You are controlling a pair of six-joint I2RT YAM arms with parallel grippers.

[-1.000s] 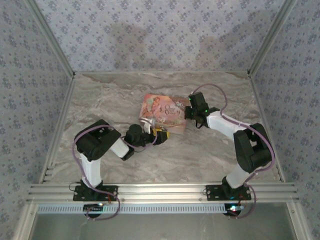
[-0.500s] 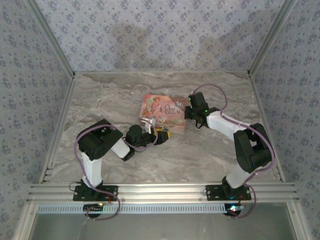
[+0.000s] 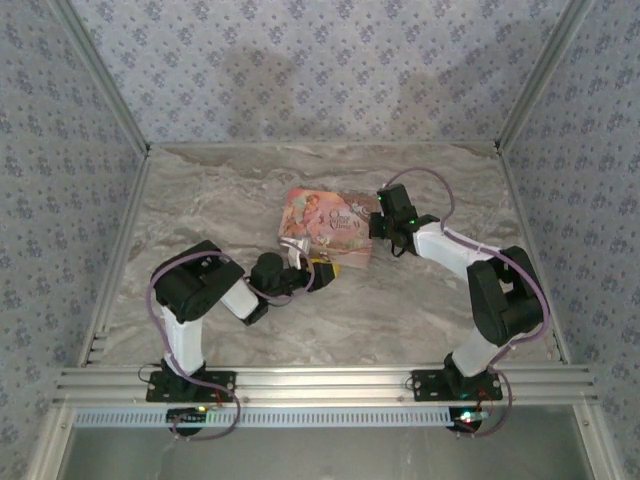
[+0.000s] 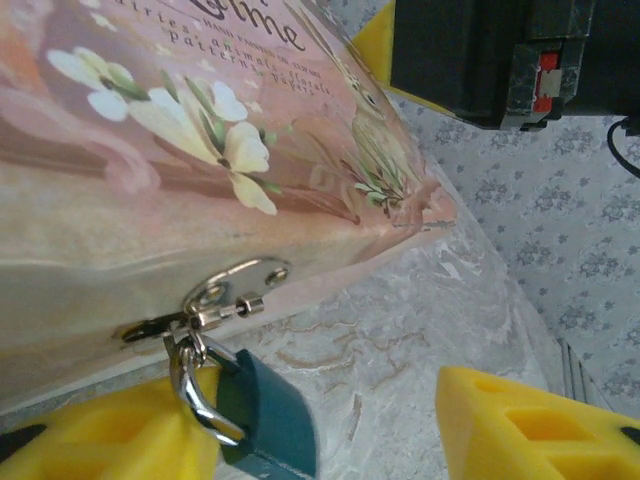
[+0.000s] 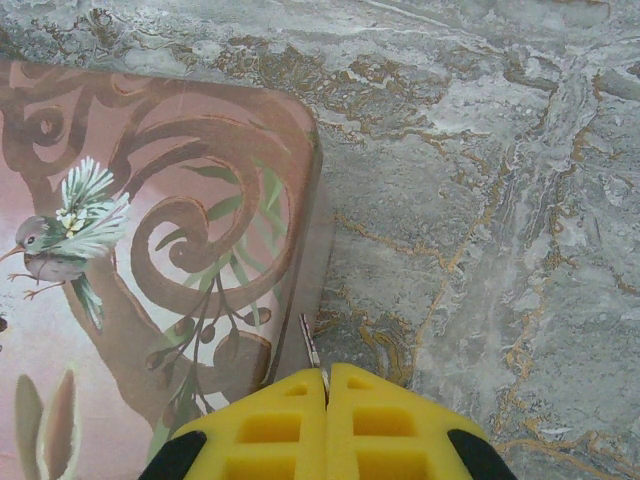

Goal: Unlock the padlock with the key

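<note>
Beside the pink box (image 3: 320,215), left gripper (image 3: 324,271) barely shifted, straddling the padlock (image 4: 268,420)

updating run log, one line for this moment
left gripper open astride blue metal padlock on flat pink box | right gripper shut on thin silver key | key not inserted
</note>
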